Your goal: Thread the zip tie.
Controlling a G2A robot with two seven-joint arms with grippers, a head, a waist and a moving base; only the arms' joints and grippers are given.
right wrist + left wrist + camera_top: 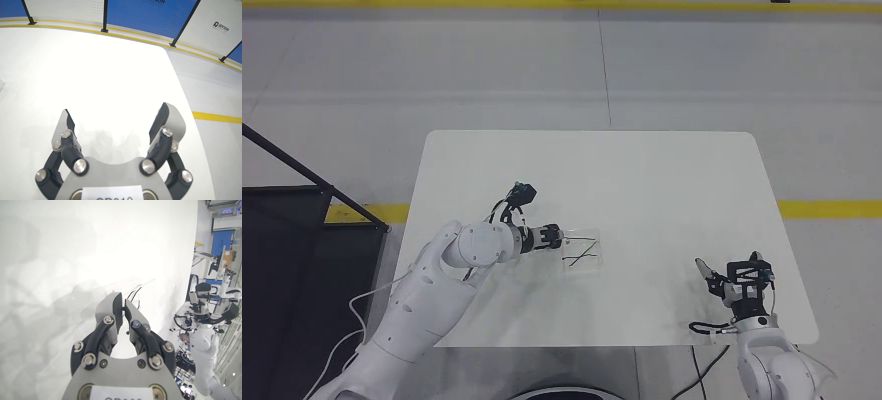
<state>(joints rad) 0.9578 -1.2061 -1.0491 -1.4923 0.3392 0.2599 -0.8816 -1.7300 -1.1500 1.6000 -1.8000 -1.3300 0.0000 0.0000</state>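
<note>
left wrist view: your left gripper (123, 306) is pinched shut on a thin black plastic zip tie (134, 292) at the clear plastic tray (590, 262), mid white table (672, 180). pickup step, i'd say. right gripper (115, 108) sits spread and empty, well apart; next you'll need it close to feed the tail.

Open going over the bare table (672, 180) across the upper half and middle right of the top view. Blocked just below centre by a low clear tray (598, 250), left gripper (560, 237) at its left rim, pinched on what looks like a zip tie (123, 308). Lower left barred by the left arm (442, 285); lower right by the right gripper (732, 268), spread wide.
</note>
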